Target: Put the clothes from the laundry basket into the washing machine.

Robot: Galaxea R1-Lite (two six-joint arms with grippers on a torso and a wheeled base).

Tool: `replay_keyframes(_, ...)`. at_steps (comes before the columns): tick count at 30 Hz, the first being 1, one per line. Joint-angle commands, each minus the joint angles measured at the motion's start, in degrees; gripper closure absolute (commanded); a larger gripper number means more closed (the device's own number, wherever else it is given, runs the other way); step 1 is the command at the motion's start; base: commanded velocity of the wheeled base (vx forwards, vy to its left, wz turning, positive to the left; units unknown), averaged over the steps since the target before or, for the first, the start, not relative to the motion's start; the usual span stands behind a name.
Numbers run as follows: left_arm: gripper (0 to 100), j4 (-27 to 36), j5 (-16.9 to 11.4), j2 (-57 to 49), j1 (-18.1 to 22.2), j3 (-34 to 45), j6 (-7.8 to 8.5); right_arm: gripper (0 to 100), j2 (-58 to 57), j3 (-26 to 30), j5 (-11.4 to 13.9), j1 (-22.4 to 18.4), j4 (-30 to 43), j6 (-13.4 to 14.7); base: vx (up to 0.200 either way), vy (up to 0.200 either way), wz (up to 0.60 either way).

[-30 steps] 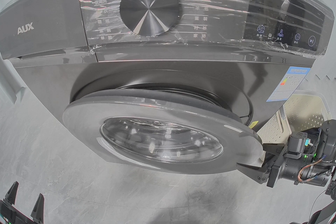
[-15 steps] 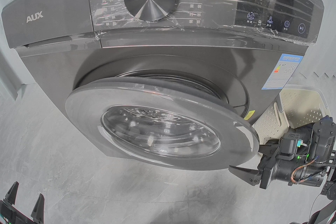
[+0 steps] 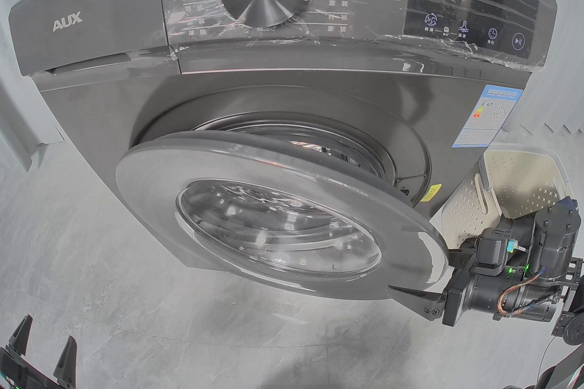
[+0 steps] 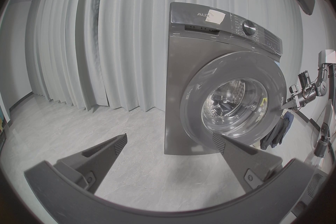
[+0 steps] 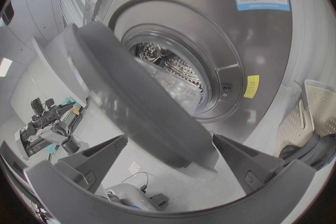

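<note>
The washing machine [image 3: 292, 86] is seen across the upper and middle frame of the head view, with its round door [image 3: 280, 220] swung partly out, so that the drum [image 5: 168, 63] is bared behind it. The door is judged to be held ajar so that the opening can be reached. The right claw [image 3: 433, 281], at the lower right of the head view, is set at the door's free edge with its fingers apart. The rim is straddled between them, presumably so that the door can be drawn wider. Whether the rim is actually touched cannot be told.

The left claw [image 3: 47, 332] is parked in the lower left corner above the floor [image 3: 182, 317], its fingers spread and nothing held. It is judged to be kept out of the door's swing.

The laundry basket [image 3: 529, 177] is placed at the right edge, just beside the machine, so that little travel is needed. The clothes [image 5: 311, 153] are seen as a dark bundle draped at the basket. None are seen in the drum, so loading is judged not yet begun.

Counted: one machine, one door, one basket, two claws, one dark bundle of clothes. The number of garments in it cannot be made out.
</note>
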Motion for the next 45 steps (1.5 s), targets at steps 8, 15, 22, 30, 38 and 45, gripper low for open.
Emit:
replay_keyframes(8, 0, 0.0, 0.0, -0.9, 0.0, 0.9, -0.08, 0, -0.6, 1.8, -0.1, 1.4, 0.1, 0.0, 0.000, 0.000, 0.00)
replay_keyframes(15, 0, 0.0, 0.0, -0.9, 0.0, 0.9, 0.01, 0, 1.2, -1.3, -0.2, 1.0, 0.0, 0.1, -0.029, 0.000, 0.00)
replay_keyframes(22, 0, 0.0, 0.0, -0.9, 0.0, 0.9, 0.01, 0, 2.0, -0.2, 0.0, 3.8, 0.1, 0.3, -0.143, 0.000, 0.00)
replay_keyframes(30, 0, 0.0, 0.0, -0.9, 0.0, 0.9, -0.08, 0, 0.9, 2.1, 0.2, 5.4, 0.1, 0.3, 0.000, 0.000, 0.00)
replay_keyframes(38, 0, 0.0, 0.0, -0.9, 0.0, 0.9, -0.08, 0, -2.8, 10.9, -2.0, 0.6, 1.0, -0.5, 0.000, 0.000, 0.00)
replay_keyframes(45, 0, 0.0, 0.0, -0.9, 0.0, 0.9, -0.08, 0, -1.8, 14.4, -1.8, -9.6, 0.7, -5.3, 0.000, 0.000, 0.00)
